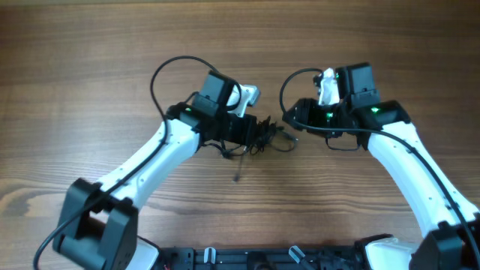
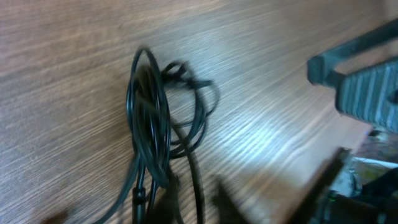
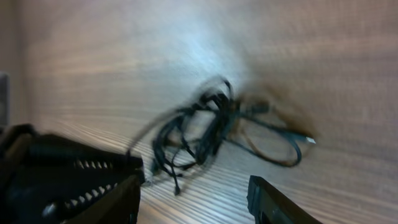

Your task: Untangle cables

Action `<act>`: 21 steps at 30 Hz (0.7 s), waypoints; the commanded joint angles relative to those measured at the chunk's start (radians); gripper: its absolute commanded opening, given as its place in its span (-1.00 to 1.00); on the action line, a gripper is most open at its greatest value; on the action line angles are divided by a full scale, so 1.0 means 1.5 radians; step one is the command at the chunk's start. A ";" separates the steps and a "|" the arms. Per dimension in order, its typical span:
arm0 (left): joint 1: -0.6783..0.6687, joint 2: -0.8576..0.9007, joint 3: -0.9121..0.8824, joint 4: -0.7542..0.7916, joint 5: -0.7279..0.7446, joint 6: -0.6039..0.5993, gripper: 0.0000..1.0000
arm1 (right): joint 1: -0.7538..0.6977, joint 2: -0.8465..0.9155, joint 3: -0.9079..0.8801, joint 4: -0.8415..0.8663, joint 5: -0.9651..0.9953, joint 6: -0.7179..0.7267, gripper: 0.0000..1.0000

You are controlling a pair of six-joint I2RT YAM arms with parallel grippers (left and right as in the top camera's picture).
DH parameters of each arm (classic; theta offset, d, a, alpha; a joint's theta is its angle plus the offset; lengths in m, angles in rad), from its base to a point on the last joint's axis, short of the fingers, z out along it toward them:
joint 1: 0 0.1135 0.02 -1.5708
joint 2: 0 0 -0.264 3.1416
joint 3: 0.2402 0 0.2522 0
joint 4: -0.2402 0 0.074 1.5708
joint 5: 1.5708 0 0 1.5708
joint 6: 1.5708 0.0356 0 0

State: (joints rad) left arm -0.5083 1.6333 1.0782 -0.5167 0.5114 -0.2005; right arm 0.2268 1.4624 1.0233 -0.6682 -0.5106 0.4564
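Cables [image 1: 264, 139]: tangled black clump at centre of overhead frame, held above wooden table [image 1: 90, 45] by left gripper; long axis roughly left-right. Left gripper [image 1: 253, 133] at clump's left end, the nearer; jaws nearly closed, pinching it. Right gripper [image 3: 196, 186] just right of clump, jaws apart, empty; clump straight ahead.
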 commanded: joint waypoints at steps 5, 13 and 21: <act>0.000 0.035 0.001 0.008 -0.080 -0.034 0.40 | 0.003 0.025 -0.043 0.038 0.014 0.037 0.13; -0.005 0.086 0.001 0.018 -0.074 -0.034 -0.42 | 0.011 0.025 -0.155 0.213 -0.019 0.126 0.07; -0.013 0.086 0.001 0.039 -0.002 -0.019 -0.92 | 0.034 0.025 -0.216 0.336 -0.026 0.205 0.25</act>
State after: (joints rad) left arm -0.5137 1.7542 1.0779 -0.4652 0.4561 -0.2497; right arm 0.2543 1.4879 0.7071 -0.1852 -0.5285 0.7223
